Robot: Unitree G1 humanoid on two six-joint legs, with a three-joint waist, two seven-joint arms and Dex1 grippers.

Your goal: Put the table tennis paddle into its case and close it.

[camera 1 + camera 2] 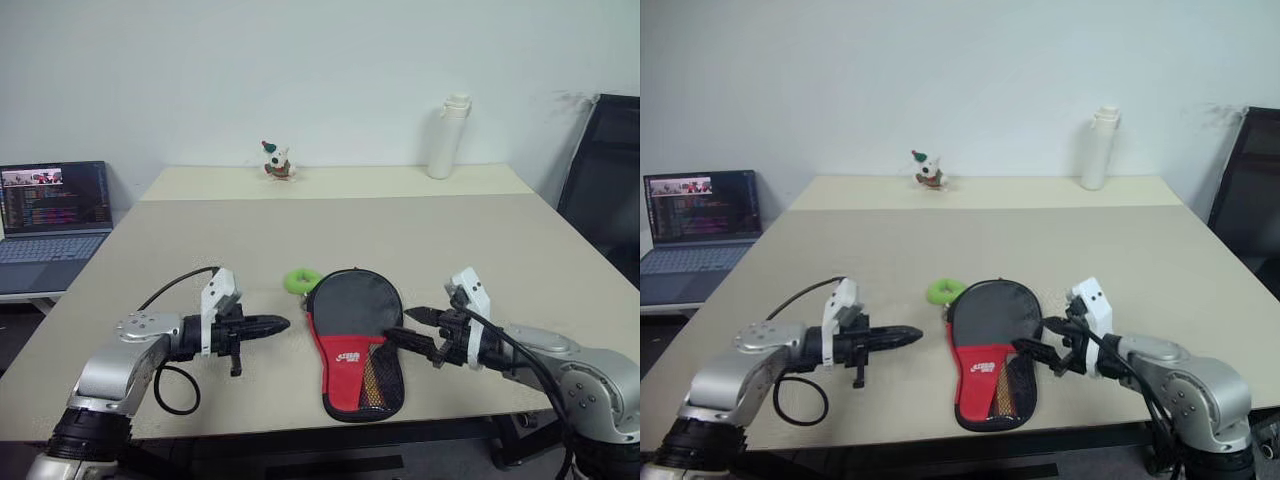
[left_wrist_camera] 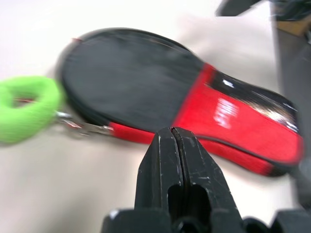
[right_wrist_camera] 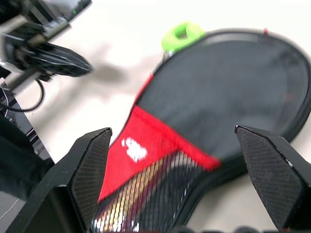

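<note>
The case (image 1: 354,340) lies flat on the table (image 1: 420,240) between my two arms, black round end away from me, red end with white logo and mesh panel toward me. A pale striped shape shows through the mesh (image 3: 146,194); the paddle's face is hidden. A green ring (image 1: 302,280) sits at the case's far left edge, by a metal zip pull (image 2: 80,127). My left gripper (image 1: 283,323) is shut and empty, pointing at the case's left side, a short gap away. My right gripper (image 1: 400,324) is open, its fingers (image 3: 92,165) standing apart just above the case's right edge.
An open laptop (image 1: 55,215) stands off the table's left side. A small toy figure (image 1: 278,161) and a white bottle (image 1: 449,137) stand at the far edge. A black chair (image 1: 605,180) is at the right.
</note>
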